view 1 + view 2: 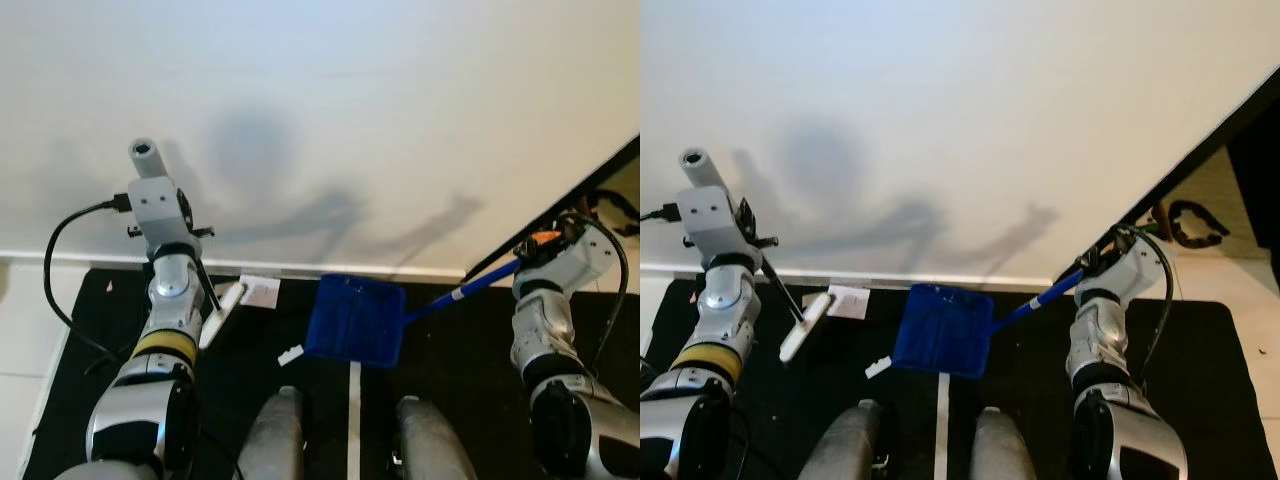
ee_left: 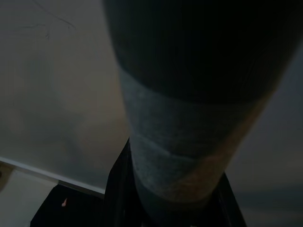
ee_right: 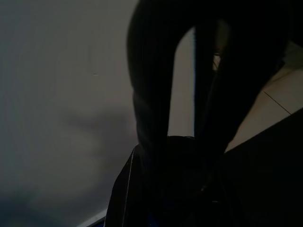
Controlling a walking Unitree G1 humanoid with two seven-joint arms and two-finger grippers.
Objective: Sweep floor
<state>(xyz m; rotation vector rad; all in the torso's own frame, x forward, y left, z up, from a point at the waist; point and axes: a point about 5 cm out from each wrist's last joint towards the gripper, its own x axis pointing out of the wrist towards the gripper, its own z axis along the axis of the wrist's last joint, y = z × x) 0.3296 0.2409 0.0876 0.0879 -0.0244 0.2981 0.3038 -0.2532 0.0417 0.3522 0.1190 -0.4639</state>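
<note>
My left gripper (image 1: 188, 238) is raised before the white wall, shut on the thin black handle of a broom. The broom's white head (image 1: 222, 314) hangs just above the black mat (image 1: 100, 310) near the baseboard. To the right, my right gripper (image 1: 541, 246) is shut on the blue handle (image 1: 470, 288) of a blue dustpan (image 1: 355, 320). The pan lies tilted on the mat just ahead of my legs. A white paper scrap (image 1: 262, 291) lies by the broom head, and a smaller white bit (image 1: 290, 353) lies at the dustpan's near left corner.
A white wall with a white baseboard (image 1: 970, 281) stands close ahead. The mat ends at pale floor (image 1: 25, 340) on the left. A dark-framed opening (image 1: 1240, 140) with tile floor and a black cable (image 1: 1195, 222) lies at the right. My grey legs (image 1: 275, 435) are below.
</note>
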